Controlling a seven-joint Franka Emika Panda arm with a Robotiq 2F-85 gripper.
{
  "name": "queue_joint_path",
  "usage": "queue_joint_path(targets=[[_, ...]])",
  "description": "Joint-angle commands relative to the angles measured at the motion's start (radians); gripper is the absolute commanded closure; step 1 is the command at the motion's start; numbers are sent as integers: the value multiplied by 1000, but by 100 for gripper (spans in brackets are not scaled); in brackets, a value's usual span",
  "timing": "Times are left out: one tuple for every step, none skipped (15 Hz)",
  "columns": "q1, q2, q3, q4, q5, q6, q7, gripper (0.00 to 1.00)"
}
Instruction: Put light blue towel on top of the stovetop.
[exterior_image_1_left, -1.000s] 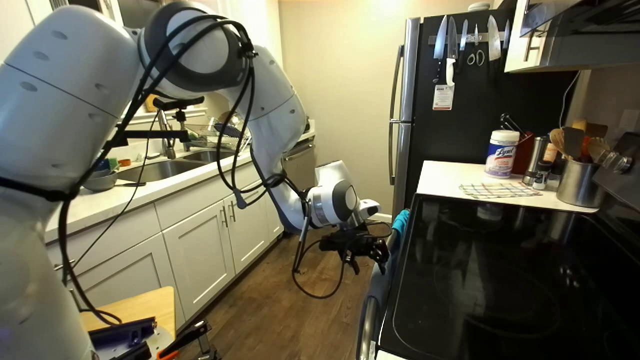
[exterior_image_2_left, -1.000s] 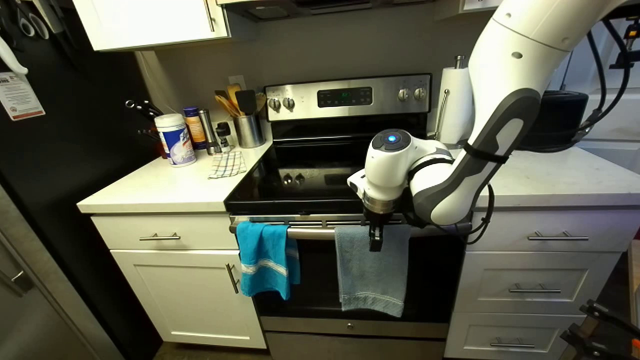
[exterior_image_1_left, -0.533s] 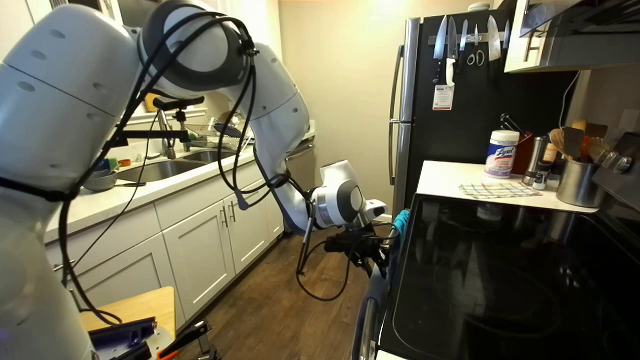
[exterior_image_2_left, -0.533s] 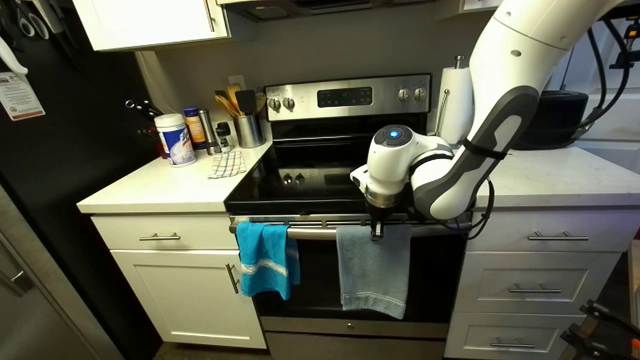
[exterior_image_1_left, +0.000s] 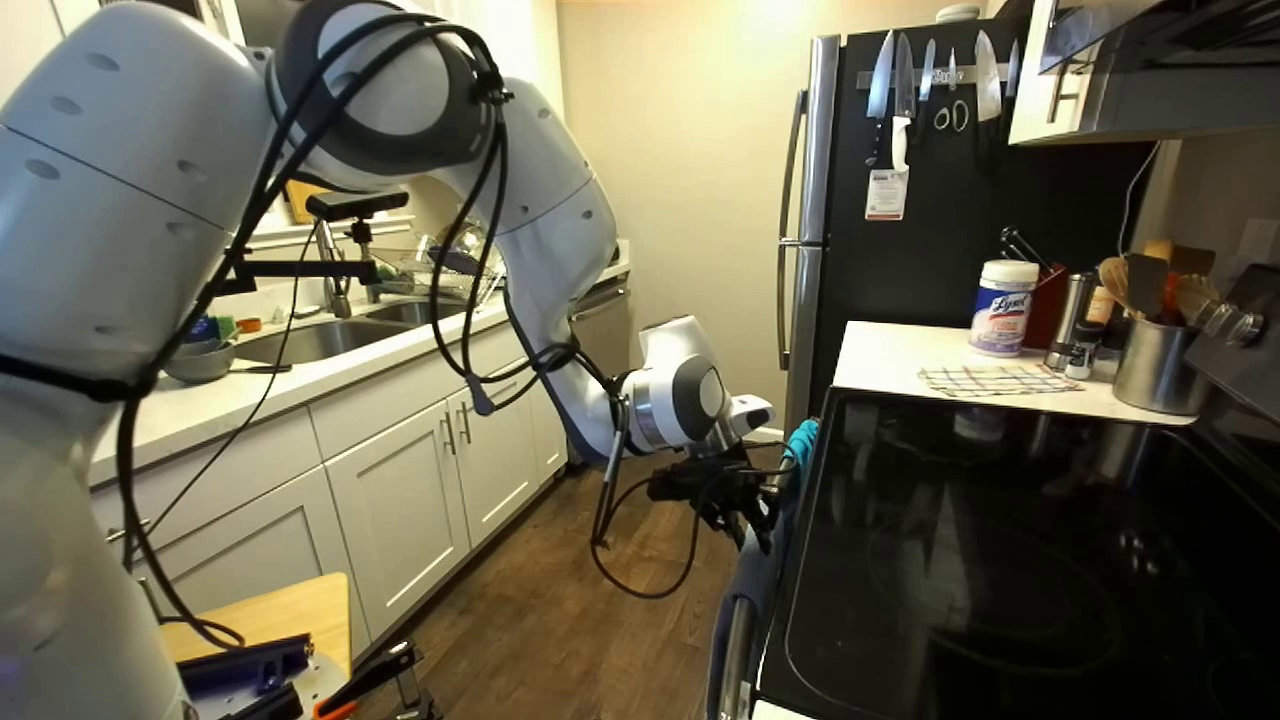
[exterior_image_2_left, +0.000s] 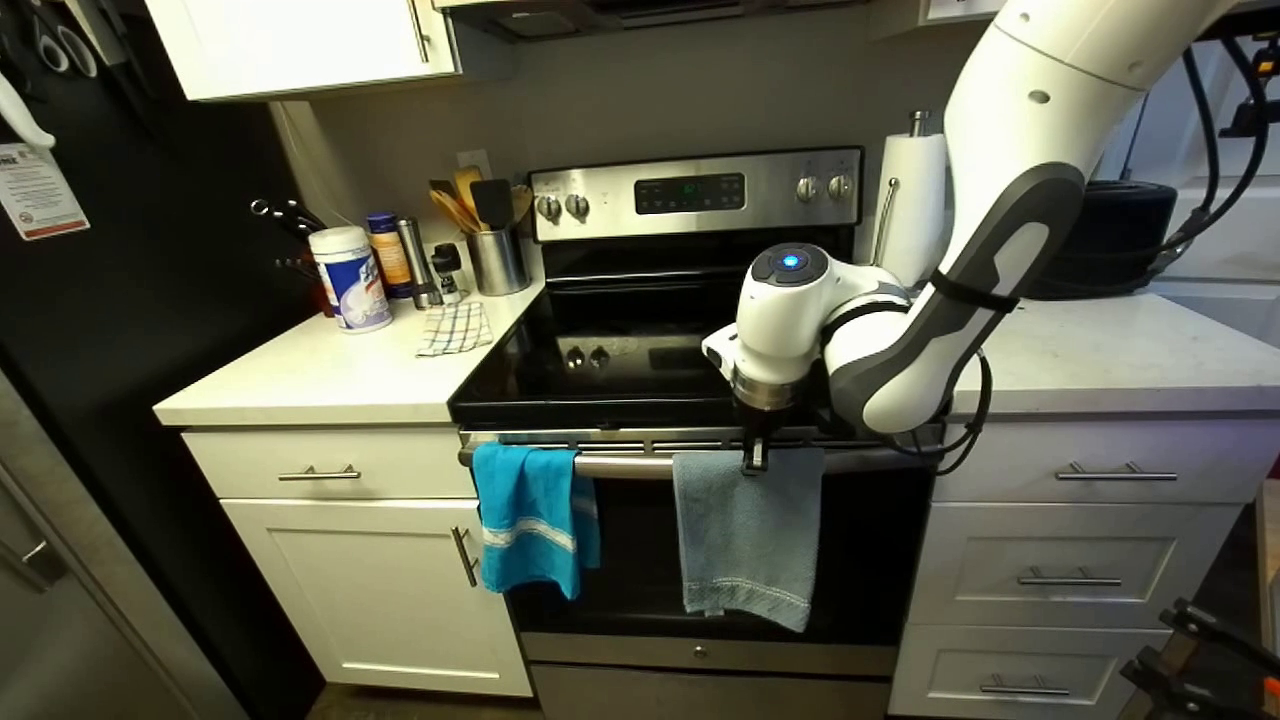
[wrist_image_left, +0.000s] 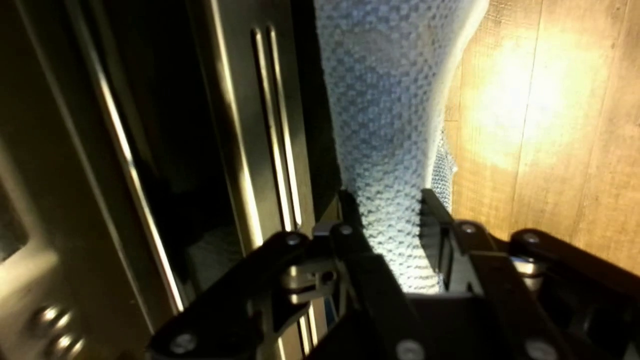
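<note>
One pair of black metal jaws grips one light blue woven cloth towel (wrist_image_left: 380, 120), draped over one steel tubular oven handle (exterior_image_2_left: 622, 467). Beyond: one flat, glossy black glass stovetop (exterior_image_1_left: 1000, 590). Step in hand, seemingly: the grasp. Next move calls for letting go of the towel, then moving away.

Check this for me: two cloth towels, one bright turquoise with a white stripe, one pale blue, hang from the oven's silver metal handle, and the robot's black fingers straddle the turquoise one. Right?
Not quite: the black fingers straddle the pale blue cloth towel, not the bright turquoise towel, as the wrist view shows. Both do hang from the silver metal handle.
</note>
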Motion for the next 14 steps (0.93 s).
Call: queue_joint_path(targets=[[23, -135, -2, -147, 12, 30, 14, 92], [30, -163, -2, -173, 10, 30, 22, 92], [35, -186, -1, -193, 8, 26, 27, 92], [33, -205, 7, -208, 0, 21, 36, 92], [34, -222, 12, -221, 5, 14, 34, 92], [38, -235, 12, -229, 5, 6, 40, 92], [37, -246, 18, -237, 11, 3, 38, 92], [37, -254, 19, -240, 15, -4, 41, 42], [39, -260, 18, -241, 16, -10, 48, 41], [36, -261, 22, -236, 21, -16, 46, 35], [33, -261, 24, -232, 25, -20, 43, 30], [30, -257, 26, -224, 31, -22, 39, 23], [28, -255, 28, -220, 37, -21, 36, 16], [19, -245, 33, -209, 50, -20, 24, 11]])
